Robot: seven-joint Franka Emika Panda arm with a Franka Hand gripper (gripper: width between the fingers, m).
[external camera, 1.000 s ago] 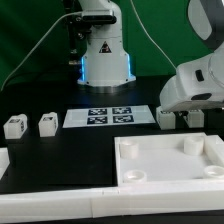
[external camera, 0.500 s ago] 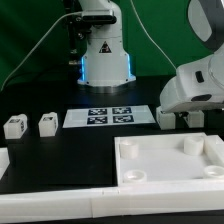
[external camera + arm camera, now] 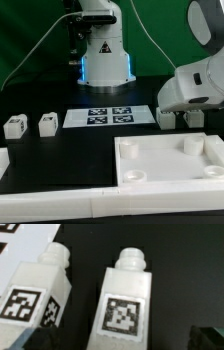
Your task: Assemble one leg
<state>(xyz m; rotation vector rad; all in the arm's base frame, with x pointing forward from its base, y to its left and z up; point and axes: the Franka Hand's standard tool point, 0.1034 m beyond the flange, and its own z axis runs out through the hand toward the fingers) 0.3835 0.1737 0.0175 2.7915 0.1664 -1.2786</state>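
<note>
**Exterior view**
- Gripper: the gripper (image 3: 180, 117) hangs low over the black table (image 3: 60, 150), on the exterior view's right. I cannot make out its fingers from here.
- Leg: the leg (image 3: 195, 118) is a small white post on the table, right under the gripper.
- Second leg: the second leg (image 3: 165, 118) sits under the gripper's other side. That is the side toward the marker board (image 3: 110, 117).
- Tray: the big white tray (image 3: 150, 141) lies near the gripper, on the side closer to the camera.
- Small pieces: one small white piece (image 3: 47, 124) and another small white piece (image 3: 15, 126) sit well apart from the gripper, past the marker board.

**Wrist view**
- Gripper: two dark fingertips show at the edge of the picture. The fingers are spread apart and hold nothing.
- Leg: the leg (image 3: 125, 297) lies flat on the black table below the gripper. Its black-and-white tag faces up, and its round peg end points away from the fingertips. I cannot tell if it is between the fingers.
- Second leg: the second leg (image 3: 40, 291) lies just beside the leg and points the same way. A dark gap runs between them, so they do not touch. It shows a tag too.
- Marker board: a corner of the marker board (image 3: 8, 228) shows past the second leg.
</note>
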